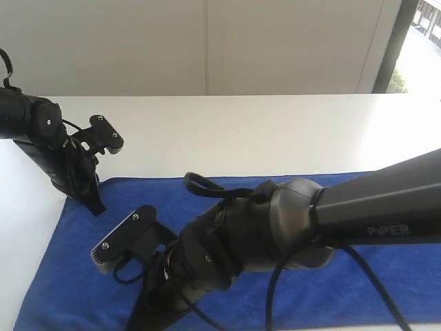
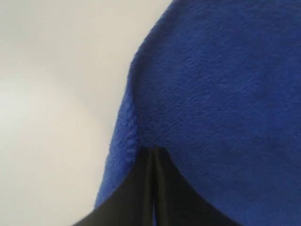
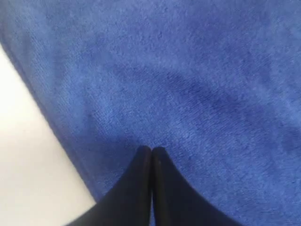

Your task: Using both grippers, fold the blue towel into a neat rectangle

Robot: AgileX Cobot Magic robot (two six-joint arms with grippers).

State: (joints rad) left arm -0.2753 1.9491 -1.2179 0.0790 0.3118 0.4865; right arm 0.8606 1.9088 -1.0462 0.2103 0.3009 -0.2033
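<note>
From here the left gripper (image 2: 153, 150) has its two dark fingers (image 2: 134, 190) pressed together, tips above the blue towel (image 2: 216, 94) just inside its fuzzy edge, which curves through the middle of the frame. Bare white table (image 2: 51, 94) fills the rest.

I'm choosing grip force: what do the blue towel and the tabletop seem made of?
The blue towel: soft fuzzy pile, probably microfibre; short matte nap with brushed streaks. The tabletop: smooth, hard-looking white surface, perhaps laminate or painted board; no grain, faint sheen.
</note>
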